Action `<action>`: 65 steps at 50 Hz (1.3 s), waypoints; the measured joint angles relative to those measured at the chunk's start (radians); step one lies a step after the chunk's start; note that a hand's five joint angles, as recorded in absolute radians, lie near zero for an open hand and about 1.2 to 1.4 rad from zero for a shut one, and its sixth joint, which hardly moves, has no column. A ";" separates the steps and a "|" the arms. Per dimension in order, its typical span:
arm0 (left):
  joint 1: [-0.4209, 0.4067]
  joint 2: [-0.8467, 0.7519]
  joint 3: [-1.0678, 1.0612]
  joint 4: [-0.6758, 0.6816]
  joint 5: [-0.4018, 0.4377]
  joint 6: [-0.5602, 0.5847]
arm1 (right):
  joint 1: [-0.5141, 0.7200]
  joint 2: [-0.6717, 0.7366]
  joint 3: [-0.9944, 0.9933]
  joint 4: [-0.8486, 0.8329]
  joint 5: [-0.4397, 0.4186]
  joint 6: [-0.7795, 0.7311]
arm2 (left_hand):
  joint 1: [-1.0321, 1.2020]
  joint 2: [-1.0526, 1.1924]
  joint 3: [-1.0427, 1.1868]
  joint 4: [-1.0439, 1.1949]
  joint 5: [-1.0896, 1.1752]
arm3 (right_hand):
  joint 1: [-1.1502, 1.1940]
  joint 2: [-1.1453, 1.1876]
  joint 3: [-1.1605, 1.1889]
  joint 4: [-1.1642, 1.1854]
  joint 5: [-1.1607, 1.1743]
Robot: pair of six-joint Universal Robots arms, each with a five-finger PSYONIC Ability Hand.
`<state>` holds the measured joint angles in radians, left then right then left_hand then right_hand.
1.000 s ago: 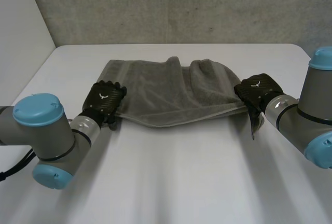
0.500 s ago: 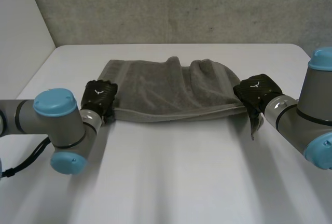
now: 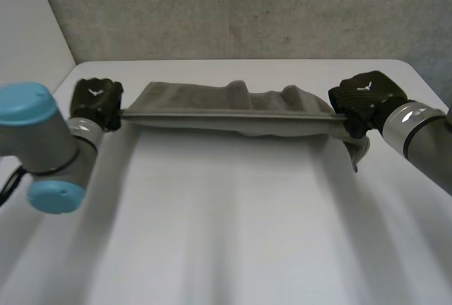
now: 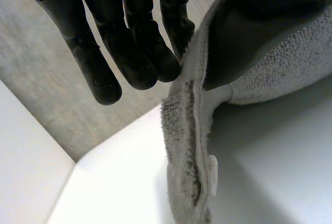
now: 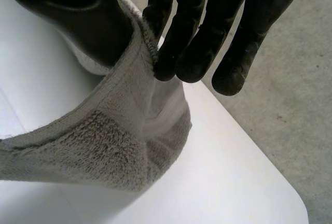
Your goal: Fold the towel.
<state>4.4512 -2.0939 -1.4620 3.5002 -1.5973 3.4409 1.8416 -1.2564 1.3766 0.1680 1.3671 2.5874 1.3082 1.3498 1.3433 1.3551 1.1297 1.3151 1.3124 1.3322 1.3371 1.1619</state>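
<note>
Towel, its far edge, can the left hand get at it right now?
Probably not: the left hand is busy pinching a corner of the towel, as is the right hand. It would have to let go first; nothing else blocks the way.

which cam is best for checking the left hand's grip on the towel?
Left wrist view: the left hand pinches the towel edge between fingers and thumb. Head view gives the hand's back at the towel's end, pinch hidden. Right wrist view has the right hand pinching its end.
</note>
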 measured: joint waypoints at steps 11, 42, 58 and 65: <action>0.099 0.380 -0.181 -0.109 0.210 0.104 | -0.018 -0.065 -0.105 0.221 -0.032 -0.008 | 0.009 0.002 0.003 0.000 0.018 | 0.000 0.008 0.000 0.000 0.001; 0.172 0.111 -0.016 -0.209 0.366 0.267 | 0.054 0.266 -0.450 0.421 -0.100 -0.426 | 0.015 0.002 0.003 0.000 0.029 | 0.000 0.008 0.000 0.000 0.007; 0.073 -0.303 0.470 -0.212 0.234 0.266 | 0.082 0.639 -0.803 0.144 -0.093 -0.457 | 0.018 0.002 0.004 0.000 0.032 | 0.000 0.008 0.000 0.000 0.008; 0.056 -0.359 0.552 -0.211 0.190 0.266 | 0.093 0.724 -0.870 0.119 -0.090 -0.468 | -0.516 -0.558 -0.543 -0.560 -0.502 | -0.328 -0.328 -0.341 -0.344 -0.354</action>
<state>4.5068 -2.4524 -0.9096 3.2890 -1.4070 3.7070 1.9350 -0.5328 0.5070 0.2873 1.2770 2.1196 0.7921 0.7914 0.7999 0.7948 0.6282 0.9872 0.9841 0.9908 0.9928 0.8083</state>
